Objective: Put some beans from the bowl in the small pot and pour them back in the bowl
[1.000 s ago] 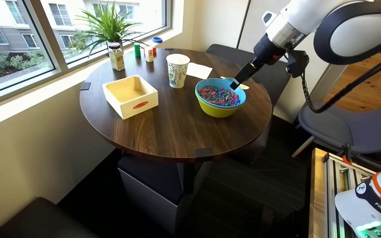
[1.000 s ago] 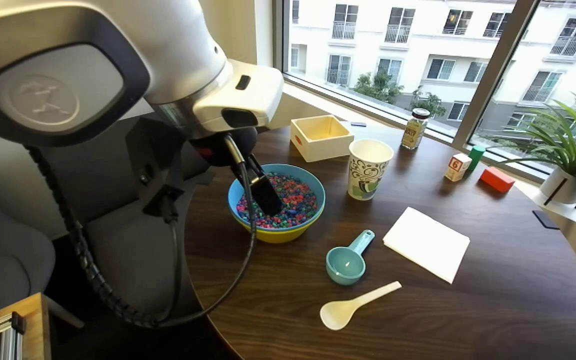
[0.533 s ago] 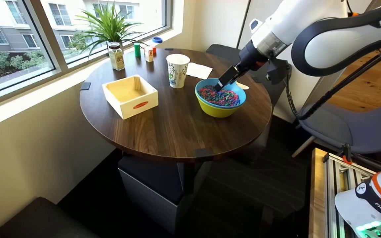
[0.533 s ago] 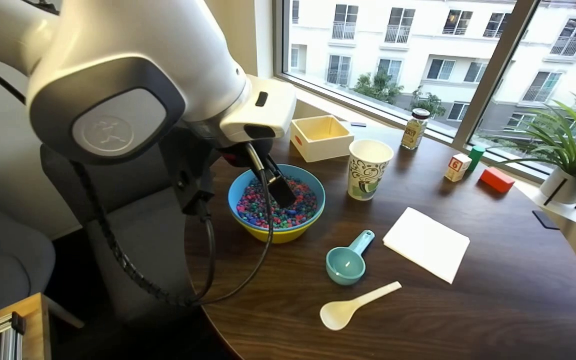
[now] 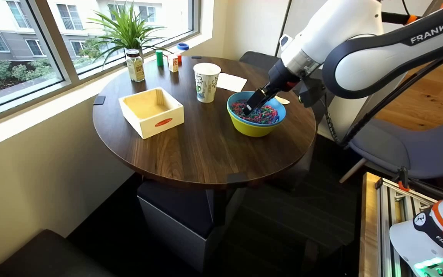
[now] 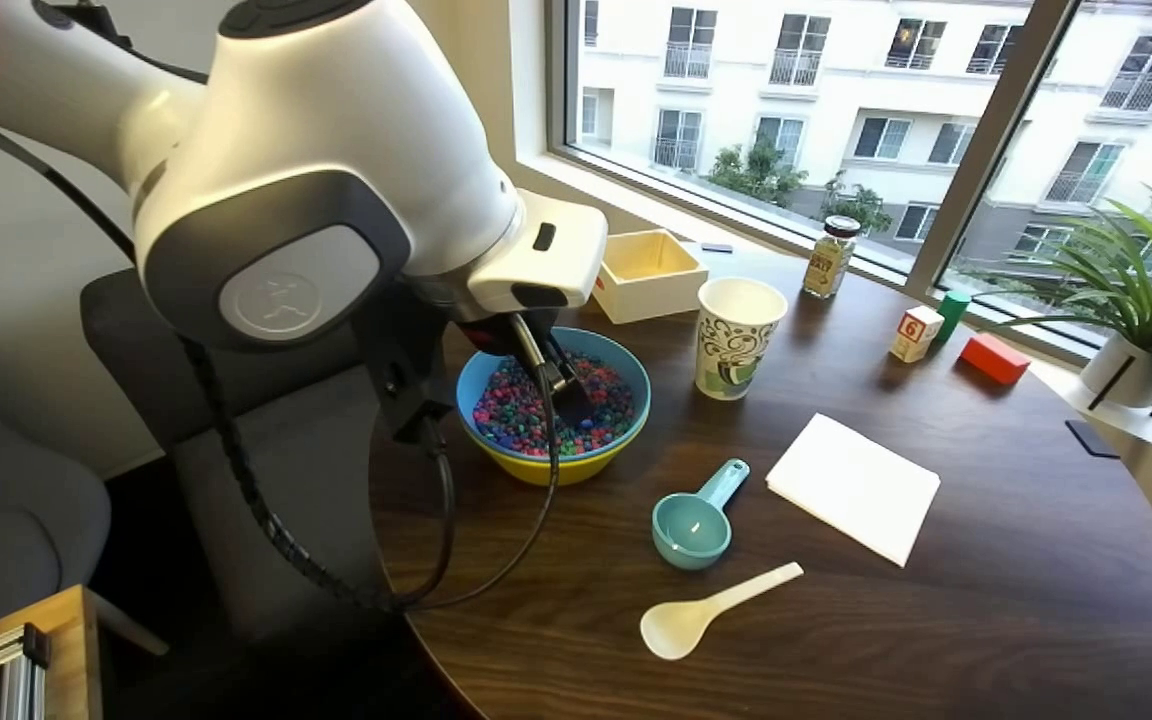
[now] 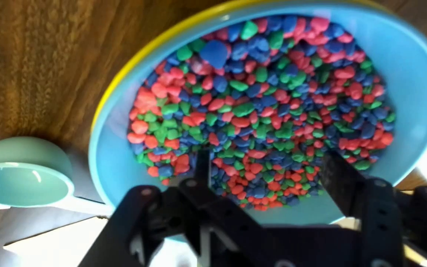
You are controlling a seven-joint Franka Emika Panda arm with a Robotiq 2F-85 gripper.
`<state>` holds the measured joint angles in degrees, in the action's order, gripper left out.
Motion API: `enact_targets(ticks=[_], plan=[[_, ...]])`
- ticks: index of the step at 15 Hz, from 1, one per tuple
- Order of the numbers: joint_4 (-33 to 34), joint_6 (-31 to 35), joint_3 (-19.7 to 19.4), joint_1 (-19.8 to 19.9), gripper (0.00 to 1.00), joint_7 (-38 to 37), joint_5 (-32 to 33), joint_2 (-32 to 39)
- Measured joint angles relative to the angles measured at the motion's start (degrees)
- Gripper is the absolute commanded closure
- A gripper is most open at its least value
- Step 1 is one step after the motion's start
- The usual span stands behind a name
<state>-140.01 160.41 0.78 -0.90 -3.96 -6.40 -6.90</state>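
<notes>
Your gripper (image 7: 267,161) slants down into the bowl (image 5: 251,129), round, bright blue inside & yellow-green outside, standing on the dark wood table (image 6: 936,640). It's released: in the wrist view its two fingers (image 7: 341,181) stand spread apart, w/ the beans (image 7: 269,104) visible in the gap btwn them. The beans are small, pebble-like pcs in red, green & dark blue, heaped in the bowl. In both exterior views the fingers sit inside the bowl's rim, low at the heap; can't tell for sure if they touch it. Your white arm (image 5: 335,32) leans in from above at an angle.

Near the bowl, apart from it, you have the teal measuring cup (image 6: 693,535), upright on the table, handle sticking out to one side. Next to it, not touching, a cream spoon (image 6: 701,612) lies flat. A flat white paper (image 6: 854,488) lies near the handle, also on the table.

A tall paper cup (image 6: 739,340) w/ a swirl pattern stands upright near the bowl; a pale wooden tray (image 5: 175,115), square & box-like, sits a bit farther off, label on one side. Toward the window (image 6: 996,125), in an exterior view, you get a block w/ a red 6 (image 6: 915,335), a green cylinder (image 6: 953,314) just beside it & a red block (image 6: 993,358) near both. A glass jar (image 6: 829,260) w/ a dark lid stands upright by the window, & a leafy potted plant (image 5: 127,34) is in the bg.
</notes>
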Motion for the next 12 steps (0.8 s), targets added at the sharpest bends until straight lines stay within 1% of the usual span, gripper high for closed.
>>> enact_targets(ticks=[2, 5, 6, 8, 9, 10, 12], plan=[[0.24, 0.0, 0.0, 0.01, 0.69, -0.04, 0.0, 0.68], [0.52, 0.0, -0.01, 0.09, 0.93, -0.05, 0.0, 1.22], [0.54, 0.0, -0.02, 0.11, 0.99, -0.05, 0.0, 1.28], [0.56, 0.0, -0.06, 0.13, 1.0, -0.05, 0.0, 1.31], [0.56, 0.0, -0.07, 0.13, 0.98, -0.06, 0.0, 1.32], [0.56, 0.0, -0.08, 0.13, 0.97, -0.1, 0.0, 1.33], [0.6, 0.0, -0.1, 0.16, 0.99, -0.23, 0.0, 1.31]])
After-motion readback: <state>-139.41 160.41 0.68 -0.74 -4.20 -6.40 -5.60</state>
